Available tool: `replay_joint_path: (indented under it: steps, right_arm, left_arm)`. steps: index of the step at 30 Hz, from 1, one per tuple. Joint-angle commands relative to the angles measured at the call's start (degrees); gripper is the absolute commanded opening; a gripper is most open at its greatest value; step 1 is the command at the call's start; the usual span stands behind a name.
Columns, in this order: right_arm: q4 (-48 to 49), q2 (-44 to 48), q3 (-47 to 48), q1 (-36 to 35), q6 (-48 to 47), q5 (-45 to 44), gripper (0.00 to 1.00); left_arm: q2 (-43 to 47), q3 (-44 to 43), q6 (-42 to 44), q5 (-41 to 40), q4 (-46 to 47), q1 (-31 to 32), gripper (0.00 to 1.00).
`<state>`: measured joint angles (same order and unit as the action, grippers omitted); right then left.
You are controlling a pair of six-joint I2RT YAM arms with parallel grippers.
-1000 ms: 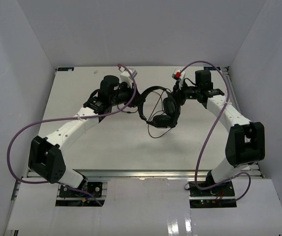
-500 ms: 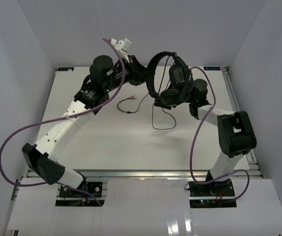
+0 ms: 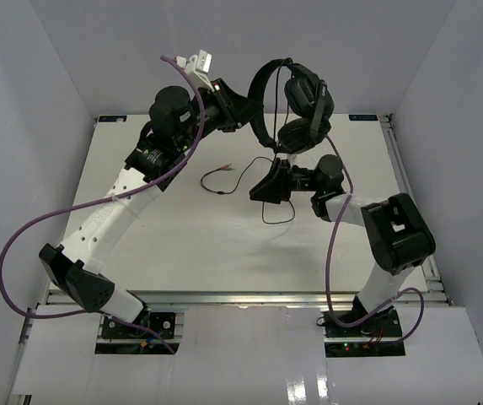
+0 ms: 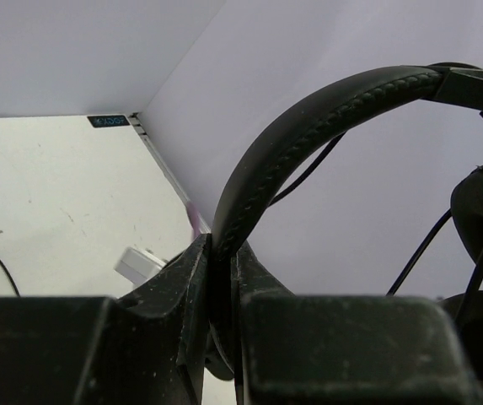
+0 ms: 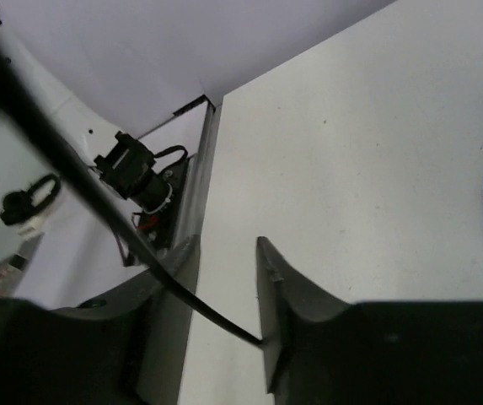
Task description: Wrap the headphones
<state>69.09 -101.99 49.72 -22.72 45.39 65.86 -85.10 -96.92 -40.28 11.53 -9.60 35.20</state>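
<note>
Down below is the white surface [image 3: 190, 245], and both arms work over its far half. The left arm [image 3: 115, 211] reaches highest. Its left pincer [image 4: 222, 278] is clamped tight on the headband [image 4: 308, 126], so the headphones [image 3: 304, 101] hang in the air above the far side of the surface. The earcups [image 3: 300, 133] dangle together at the right end of the band.

Underneath sits the right pincer [image 5: 227, 245], well above the surface. Its jaws are apart, and the cord [image 5: 98, 202] slants down through the gap, brushing one inner face but not pinched. The rest of the cord trails onto the surface in a loose loop, and the plugs [image 3: 222, 169] lie off to the left of that pincer.

By my reading this is the start of the winding: headset lifted, cord being gathered, already looped round the headset. The next move, I'd say, is to close on the cord, then lead it round the headband or earcups without snagging the slack.
</note>
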Motion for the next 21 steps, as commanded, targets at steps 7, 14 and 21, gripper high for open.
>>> replay_joint_path:
  steps: [7, 14, 21]
  right_arm:
    - [-25.7, 13.4, -9.0, -5.2, -36.5, -6.8, 0.08]
    - [-52.3, 25.9, -7.6, -6.7, -57.4, -16.6, 0.08]
    - [-72.6, 34.4, -3.3, -9.9, -69.6, -27.7, 0.08]
  left_arm:
    - [5.2, -2.3, -7.8, -27.4, 0.0, -0.1, 0.00]
    - [5.3, -0.3, -2.2, -44.3, -1.0, -1.0, 0.00]
    - [2.2, 2.5, 3.2, -48.5, -1.1, -3.7, 0.00]
